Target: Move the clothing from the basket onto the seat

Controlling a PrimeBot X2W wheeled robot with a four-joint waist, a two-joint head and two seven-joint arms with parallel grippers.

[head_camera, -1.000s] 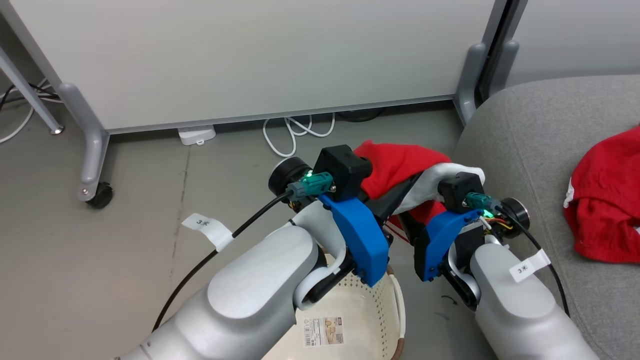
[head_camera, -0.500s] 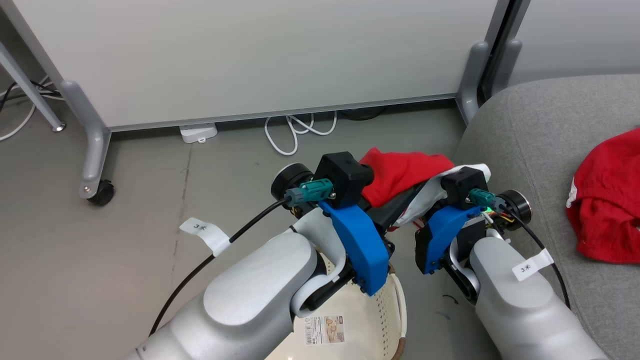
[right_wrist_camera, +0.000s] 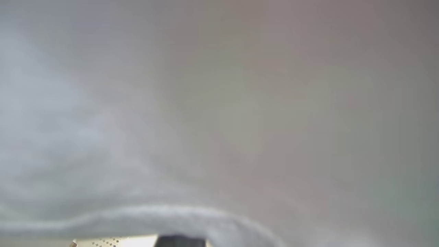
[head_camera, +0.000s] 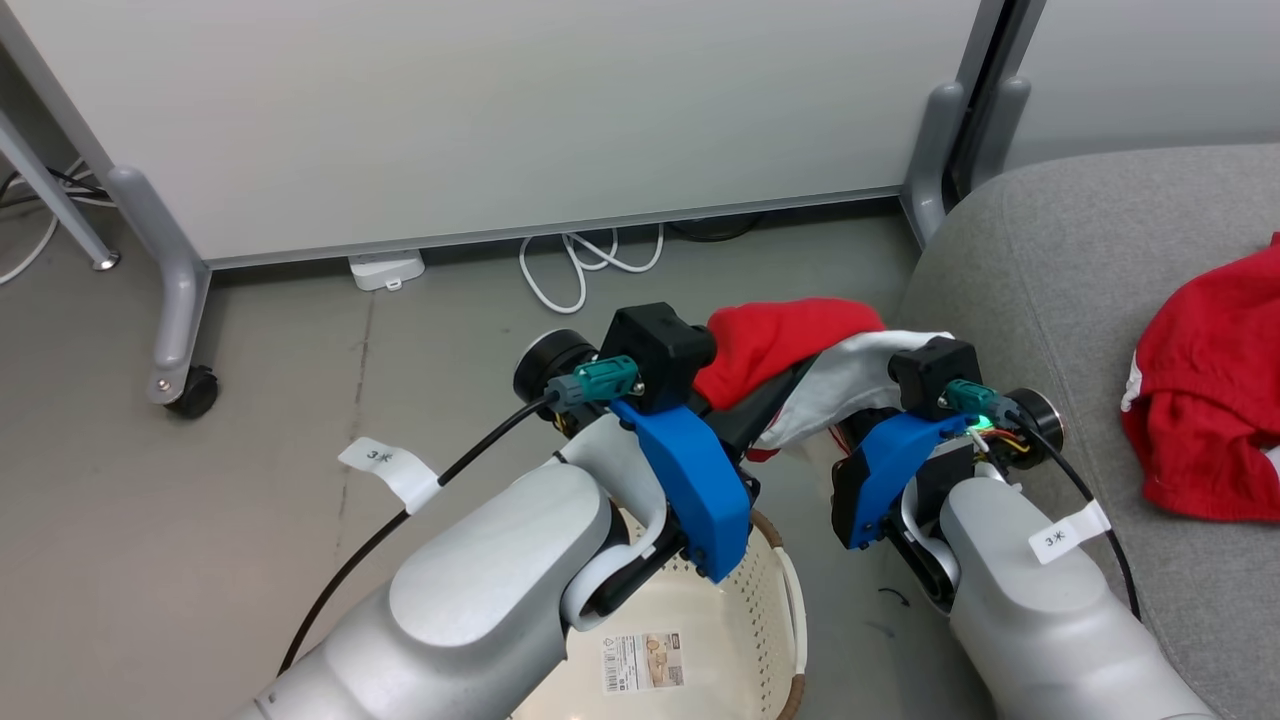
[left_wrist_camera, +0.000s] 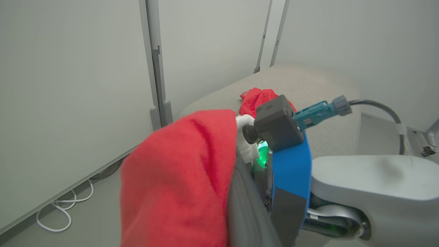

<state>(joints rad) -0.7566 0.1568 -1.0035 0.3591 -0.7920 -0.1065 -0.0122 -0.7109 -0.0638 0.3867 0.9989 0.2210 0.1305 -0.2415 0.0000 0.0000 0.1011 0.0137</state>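
Both sets of jaws were pinched shut on the red garment, slung crosswise between them up out of the basket, and the seat was off to the robot's right, closest to the right arm.

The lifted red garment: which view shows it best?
Head view: the garment shows red and white parts, lifted clear of the basket. Left wrist view gives one red fold; right wrist view, a pale blur.
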